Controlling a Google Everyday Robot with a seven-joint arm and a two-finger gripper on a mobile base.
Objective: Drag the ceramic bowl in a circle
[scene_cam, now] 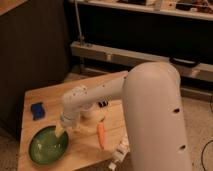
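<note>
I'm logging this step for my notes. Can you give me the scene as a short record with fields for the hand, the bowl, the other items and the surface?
hand: the hand is open, low at the upper-right rim of the ceramic bowl; contact cannot be told
bowl: green, upright, near the front-left corner
surface: wooden table
other items: blue block farther back than the bowl; orange carrot to the bowl's right in the picture; white bottle-like item at the table's front edge
</note>
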